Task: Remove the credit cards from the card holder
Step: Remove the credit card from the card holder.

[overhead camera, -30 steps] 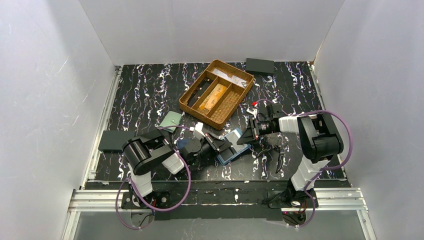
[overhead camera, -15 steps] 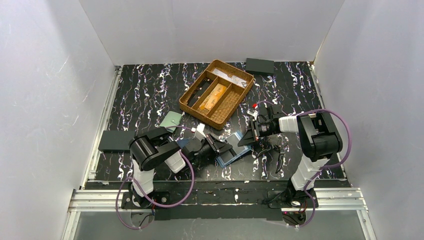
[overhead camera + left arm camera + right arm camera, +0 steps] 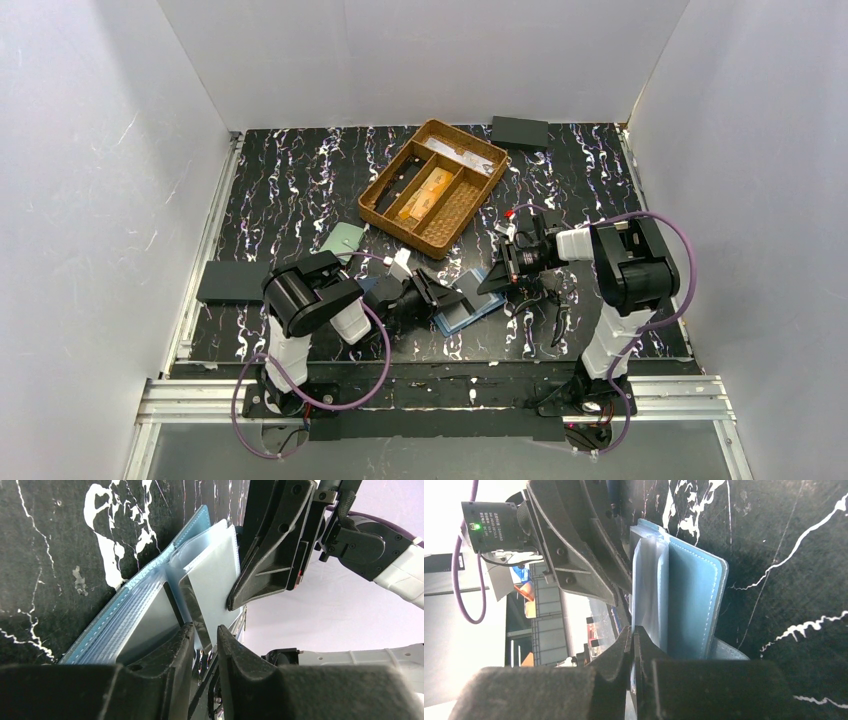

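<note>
Currently on the black marbled table point(image 3: 300, 180), near edge, between the two arms:

Item 1, card holder point(image 3: 470, 305): light steel-blue, lying open on the table with its cover down and its clear plastic sleeves fanned upward. It sits where both arms can reach it, apparently so that one can steady it while the other works a pocket.

Item 2, right gripper point(image 3: 492, 283): low over the holder's right side. Its wrist view shows the jaws closed on one clear leaf of the card holder point(image 3: 694, 605), lifting it off the stack, likely to expose the pocket beneath.

Item 3, left gripper point(image 3: 206, 635): at the holder's left side, opposite the right gripper point(image 3: 235, 600). The jaws stand narrowly apart with a sleeve edge running down into the gap. They do not look clamped on it.

Item 4, credit cards: grey-white with dark stripes, visible in the sleeves. Neither wrist view shows orange-gold in the sleeves, only grey-white cards, so I judge extraction not yet achieved.

Item 5, wicker basket point(image 3: 400, 228): further back. An orange-tan flat item point(image 3: 425, 195) lies in its middle compartment, too small to tell whether it is a card.

Item 6, pale green wallet point(image 3: 345, 240): left of the holder, apart from both grippers
</note>
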Tool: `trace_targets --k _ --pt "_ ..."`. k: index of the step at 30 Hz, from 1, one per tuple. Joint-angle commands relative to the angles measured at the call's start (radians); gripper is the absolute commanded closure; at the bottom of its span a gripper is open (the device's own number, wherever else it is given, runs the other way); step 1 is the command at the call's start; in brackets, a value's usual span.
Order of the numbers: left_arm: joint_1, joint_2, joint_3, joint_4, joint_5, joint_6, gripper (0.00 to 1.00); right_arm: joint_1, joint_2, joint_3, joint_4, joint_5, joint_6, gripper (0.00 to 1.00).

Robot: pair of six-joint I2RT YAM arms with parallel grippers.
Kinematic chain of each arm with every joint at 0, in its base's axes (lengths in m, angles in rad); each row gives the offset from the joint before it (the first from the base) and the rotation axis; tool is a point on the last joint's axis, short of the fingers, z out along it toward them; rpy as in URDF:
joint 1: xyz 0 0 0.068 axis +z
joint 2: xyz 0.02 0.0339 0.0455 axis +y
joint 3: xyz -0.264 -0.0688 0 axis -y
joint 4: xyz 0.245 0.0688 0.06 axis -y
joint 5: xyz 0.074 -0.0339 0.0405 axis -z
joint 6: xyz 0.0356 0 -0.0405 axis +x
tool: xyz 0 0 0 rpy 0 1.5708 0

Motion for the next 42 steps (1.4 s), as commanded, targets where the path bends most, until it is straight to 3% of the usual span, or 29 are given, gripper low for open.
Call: trace_targets --k 1,4,19,25,36,42 --pt "0.005 0.012 0.022 0.008 0.020 0.007 0.75 -0.005 0.025 0.042 -0.048 -0.035 -0.040 0.92" --pt "0.006 0.021 0.019 0.009 0.018 -0.002 0.72 -0.006 0.038 0.044 -0.048 -0.084 -0.036 0.98" --pt "0.006 0.033 0.039 0.011 0.016 -0.021 0.72 -0.006 0.030 0.079 -0.177 -0.208 -0.156 0.99" --pt "0.006 0.000 0.029 0.012 -0.001 -0.016 0.82 -0.006 0.037 0.090 -0.208 -0.174 -0.181 0.99" --pt "0.006 -0.016 0.018 0.020 0.022 -0.002 0.77 -0.018 0.033 0.048 -0.075 -0.058 -0.050 0.99" --pt "0.007 -0.008 0.023 0.024 0.028 -0.001 0.81 -0.020 0.036 0.047 -0.076 -0.052 -0.047 0.99"
